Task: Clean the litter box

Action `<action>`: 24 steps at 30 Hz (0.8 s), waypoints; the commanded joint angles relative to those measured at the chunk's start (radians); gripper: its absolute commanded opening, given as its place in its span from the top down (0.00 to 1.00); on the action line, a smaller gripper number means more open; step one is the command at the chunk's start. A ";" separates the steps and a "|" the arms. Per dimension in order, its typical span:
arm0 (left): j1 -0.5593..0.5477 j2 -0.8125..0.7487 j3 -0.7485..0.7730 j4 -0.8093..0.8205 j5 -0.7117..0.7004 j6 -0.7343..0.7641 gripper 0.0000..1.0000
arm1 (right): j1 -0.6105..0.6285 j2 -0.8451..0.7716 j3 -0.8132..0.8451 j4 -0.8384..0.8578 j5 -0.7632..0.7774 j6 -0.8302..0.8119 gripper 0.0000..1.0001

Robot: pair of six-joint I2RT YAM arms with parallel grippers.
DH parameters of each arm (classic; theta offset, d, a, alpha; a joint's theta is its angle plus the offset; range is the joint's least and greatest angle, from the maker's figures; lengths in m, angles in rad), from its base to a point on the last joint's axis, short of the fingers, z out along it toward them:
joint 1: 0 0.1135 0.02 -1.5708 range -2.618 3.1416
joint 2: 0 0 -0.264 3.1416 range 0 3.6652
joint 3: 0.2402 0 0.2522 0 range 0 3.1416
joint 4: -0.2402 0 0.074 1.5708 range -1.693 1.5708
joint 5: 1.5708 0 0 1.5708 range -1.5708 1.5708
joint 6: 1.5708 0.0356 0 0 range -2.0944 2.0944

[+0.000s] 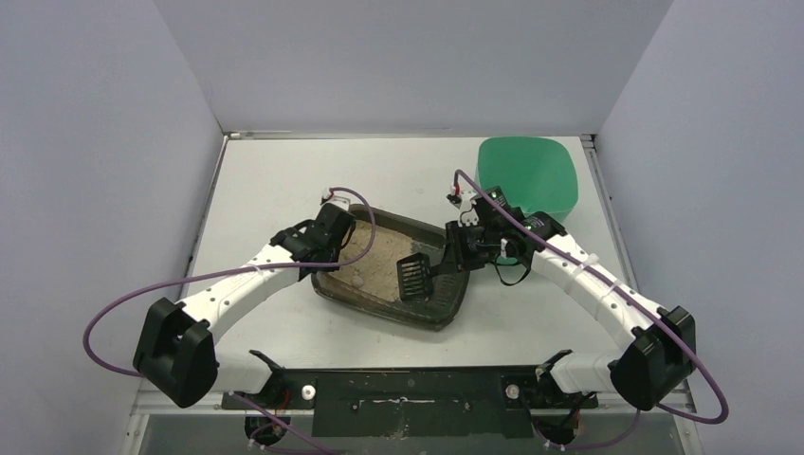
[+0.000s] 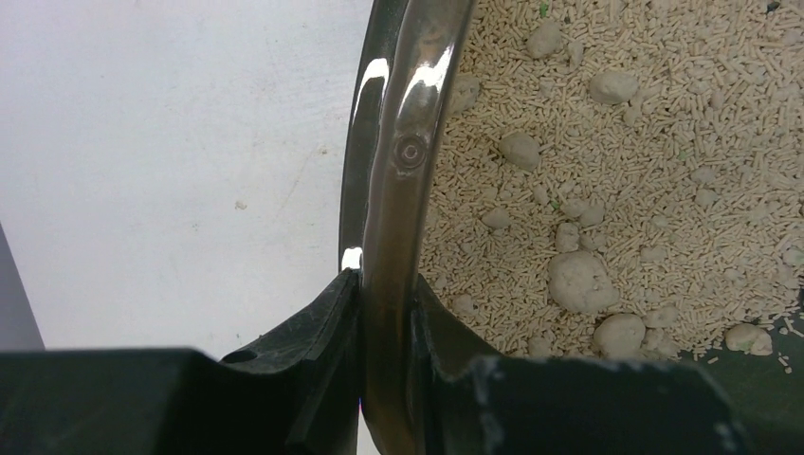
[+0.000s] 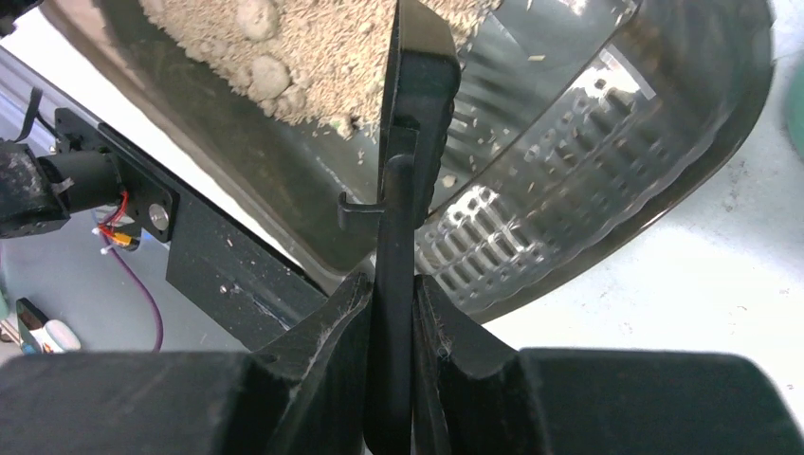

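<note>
The white desk (image 1: 284,171) carries everything. The left arm (image 1: 237,280) reaches in from the near left and the right arm (image 1: 588,270) from the near right. The litter box (image 1: 398,313) sits about mid-desk, nearer the near edge than the far one and turned askew. The left jaws are closed tight on the glossy rim (image 2: 403,190) of its left side, one finger outside and one inside. The mint-green bin (image 1: 526,175) stands at the far right corner, apart from the box. The black slotted scoop (image 1: 413,277) is in the box's right half, and the right jaws are clamped on its handle (image 3: 393,284). Beige litter (image 2: 664,142) with pale clumps (image 2: 578,282) lies mostly toward the left of the box.
</note>
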 commanded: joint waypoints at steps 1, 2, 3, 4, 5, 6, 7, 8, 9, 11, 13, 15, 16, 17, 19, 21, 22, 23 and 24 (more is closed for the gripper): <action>-0.071 -0.105 0.036 0.092 -0.094 0.004 1.00 | 0.012 0.032 0.066 -0.031 0.064 0.014 1.00; -0.086 -0.110 0.036 0.087 -0.113 0.005 1.00 | 0.013 0.038 0.069 -0.036 0.067 0.015 1.00; -0.098 -0.116 0.036 0.085 -0.136 0.007 1.00 | 0.015 0.046 0.072 -0.037 0.066 0.017 1.00; -0.111 -0.121 0.035 0.082 -0.152 0.006 1.00 | 0.019 0.051 0.074 -0.038 0.058 0.021 1.00; -0.120 -0.126 0.034 0.080 -0.165 0.005 1.00 | 0.022 0.058 0.073 -0.036 0.051 0.025 1.00; -0.128 -0.130 0.034 0.076 -0.177 0.004 1.00 | 0.025 0.062 0.071 -0.034 0.041 0.031 1.00; -0.132 -0.135 0.033 0.073 -0.184 0.001 1.00 | 0.029 0.066 0.065 -0.029 0.030 0.038 1.00; -0.137 -0.139 0.034 0.074 -0.189 -0.002 1.00 | 0.033 0.068 0.054 -0.018 0.019 0.046 1.00; -0.139 -0.144 0.033 0.076 -0.190 -0.006 1.00 | 0.036 0.068 0.042 -0.004 0.009 0.055 1.00; -0.142 -0.154 0.032 0.082 -0.188 -0.012 1.00 | 0.040 0.066 0.002 0.041 -0.026 0.091 1.00; -0.143 -0.164 0.029 0.090 -0.187 -0.012 1.00 | 0.046 0.065 -0.047 0.100 -0.069 0.129 1.00; -0.142 -0.169 0.028 0.094 -0.196 -0.011 1.00 | 0.050 0.060 -0.093 0.158 -0.091 0.165 1.00; -0.143 -0.171 0.027 0.098 -0.198 -0.010 1.00 | 0.050 0.057 -0.115 0.200 -0.101 0.184 1.00; -0.143 -0.173 0.026 0.100 -0.199 -0.010 1.00 | 0.052 0.055 -0.143 0.229 -0.114 0.203 1.00; -0.143 -0.174 0.023 0.105 -0.199 -0.008 1.00 | 0.053 0.054 -0.174 0.275 -0.127 0.234 1.00; -0.143 -0.174 0.019 0.107 -0.202 -0.008 1.00 | 0.052 0.048 -0.204 0.321 -0.122 0.266 1.00; -0.144 -0.176 0.018 0.109 -0.202 -0.008 1.00 | 0.052 0.046 -0.223 0.352 -0.121 0.289 1.00; -0.142 -0.178 0.014 0.113 -0.202 -0.008 1.00 | 0.052 0.044 -0.247 0.390 -0.124 0.315 1.00; -0.142 -0.181 0.010 0.119 -0.203 -0.007 1.00 | 0.054 0.046 -0.269 0.428 -0.133 0.339 1.00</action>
